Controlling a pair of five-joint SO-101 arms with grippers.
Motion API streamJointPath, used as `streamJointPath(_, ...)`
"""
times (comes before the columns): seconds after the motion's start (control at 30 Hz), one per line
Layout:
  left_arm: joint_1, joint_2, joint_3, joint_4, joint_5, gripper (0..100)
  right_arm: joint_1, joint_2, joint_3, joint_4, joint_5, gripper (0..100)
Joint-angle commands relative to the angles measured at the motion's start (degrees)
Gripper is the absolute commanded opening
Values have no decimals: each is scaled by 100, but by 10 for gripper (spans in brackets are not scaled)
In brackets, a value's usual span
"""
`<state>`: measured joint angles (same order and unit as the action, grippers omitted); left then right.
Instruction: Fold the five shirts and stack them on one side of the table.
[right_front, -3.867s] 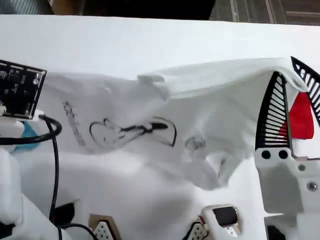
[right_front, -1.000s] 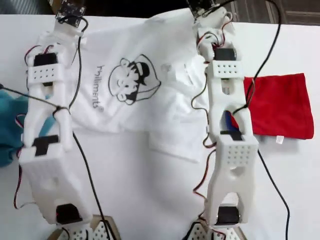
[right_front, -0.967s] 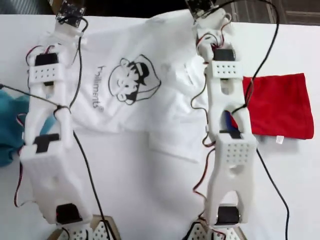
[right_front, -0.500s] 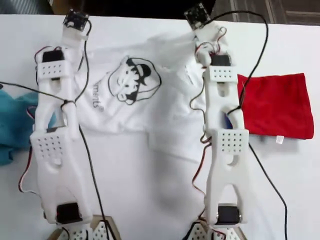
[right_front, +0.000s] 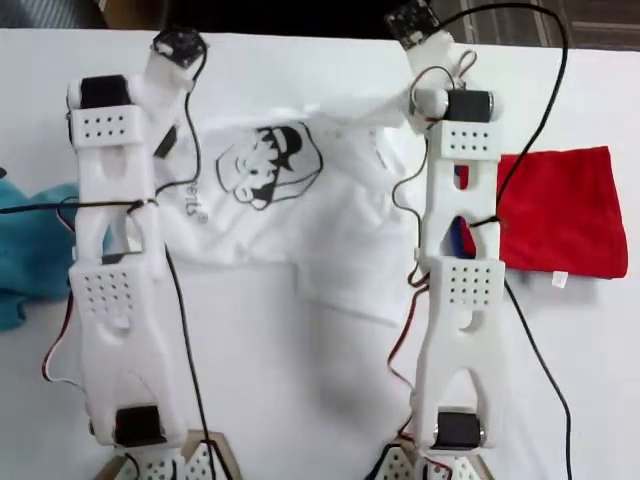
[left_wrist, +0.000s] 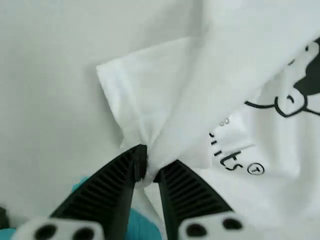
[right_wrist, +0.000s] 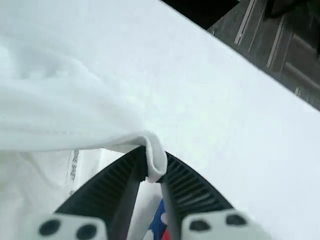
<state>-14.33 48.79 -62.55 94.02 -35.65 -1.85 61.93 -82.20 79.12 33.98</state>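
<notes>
A white shirt with a black cartoon face print lies spread between the two arms in the high view. My left gripper is shut on a bunched edge of the white shirt, held above the table. My right gripper is shut on a folded hem of the white shirt. In the high view the left arm stretches up the left side and the right arm up the right side. A red shirt lies flat at the right. A teal shirt sits at the left edge.
The white table has bare room in front of the shirt between the arm bases. Black cables trail along both arms. The table's far edge meets a dark floor.
Both arms still reach toward the far side, holding the far edge of the white shirt. The shirt's top edge now lies lower on the table.
</notes>
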Motion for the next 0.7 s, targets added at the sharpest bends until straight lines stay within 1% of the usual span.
streamJointPath(0.0, -123, -79, -268, 466, -114, 24, 75, -602, -273, 708, 53, 22)
streamJointPath(0.1, -132, -97, -277, 809, -264, 24, 31, -620, -369, 1314, 53, 22)
streamJointPath(0.23, -299, -97, -268, 826, -255, 24, 57, -558, -914, 1903, 35, 22)
streamJointPath(0.4, -316, -123, -233, 844, -255, 24, 110, -611, -1029, 1930, 18, 22)
streamJointPath(0.53, -273, -527, -286, 791, -255, 24, 92, -611, -1090, 1903, 26, 22)
streamJointPath(0.67, -440, -1002, -796, 519, -35, 24, 40, -840, -1354, 1763, 9, 22)
